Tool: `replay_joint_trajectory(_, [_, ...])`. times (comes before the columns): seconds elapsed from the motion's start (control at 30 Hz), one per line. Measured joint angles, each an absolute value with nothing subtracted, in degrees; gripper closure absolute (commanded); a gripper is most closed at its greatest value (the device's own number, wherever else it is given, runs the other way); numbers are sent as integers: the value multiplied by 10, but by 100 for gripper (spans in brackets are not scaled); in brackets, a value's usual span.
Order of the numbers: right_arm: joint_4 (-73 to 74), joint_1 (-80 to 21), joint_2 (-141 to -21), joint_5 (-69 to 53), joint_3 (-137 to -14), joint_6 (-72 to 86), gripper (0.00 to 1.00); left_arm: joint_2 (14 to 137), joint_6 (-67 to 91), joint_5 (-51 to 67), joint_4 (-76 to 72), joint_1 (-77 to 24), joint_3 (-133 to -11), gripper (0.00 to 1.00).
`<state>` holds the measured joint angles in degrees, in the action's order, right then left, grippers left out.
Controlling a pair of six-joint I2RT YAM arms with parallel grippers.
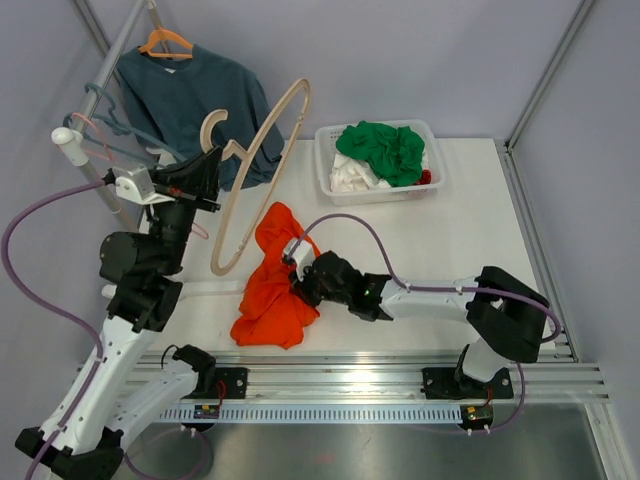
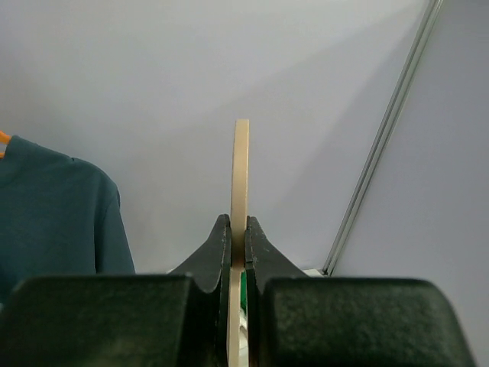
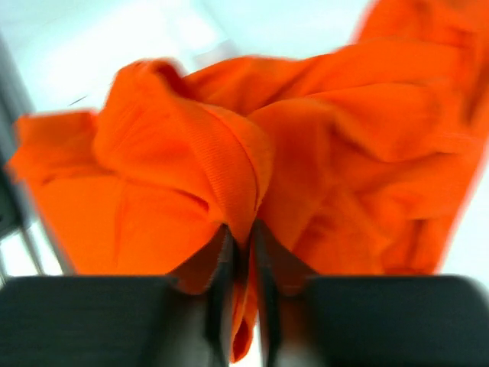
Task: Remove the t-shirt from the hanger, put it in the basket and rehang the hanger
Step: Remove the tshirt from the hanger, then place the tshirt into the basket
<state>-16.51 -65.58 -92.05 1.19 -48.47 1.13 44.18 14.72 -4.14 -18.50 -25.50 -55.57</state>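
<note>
My left gripper is shut on a bare beige wooden hanger, holding it tilted in the air above the table's left side; in the left wrist view the hanger's thin edge stands between the closed fingers. The orange t-shirt lies crumpled on the table, off the hanger, its top near the hanger's lower end. My right gripper is shut on a fold of the orange t-shirt low over the table.
A white basket with green, white and red clothes stands at the back middle. A teal shirt on an orange hanger hangs from a rack at the back left, with other hangers beside it.
</note>
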Motion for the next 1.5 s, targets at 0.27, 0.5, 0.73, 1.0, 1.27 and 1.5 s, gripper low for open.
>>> replay_joint_trajectory(0.27, [-62,-570,-1004,34,-628,55,1,367,148,-35,-140,-255,-571,100])
replay_joint_trajectory(0.5, [25,-574,-1130,7,-721,70,1,359,148,-32,-109,-255,-574,100])
replay_joint_trajectory(0.73, [83,-574,-1179,-10,-781,78,1,356,148,-28,-93,-255,-574,100])
replay_joint_trajectory(1.0, [57,-559,-1195,-30,-784,103,97,356,148,-25,-88,-255,-574,100])
replay_joint_trajectory(1.27, [100,-528,-1016,62,-608,147,100,357,148,-20,-87,-255,-574,100])
replay_joint_trajectory(1.5, [111,-479,-834,151,-600,154,100,357,149,-19,-87,-255,-574,100])
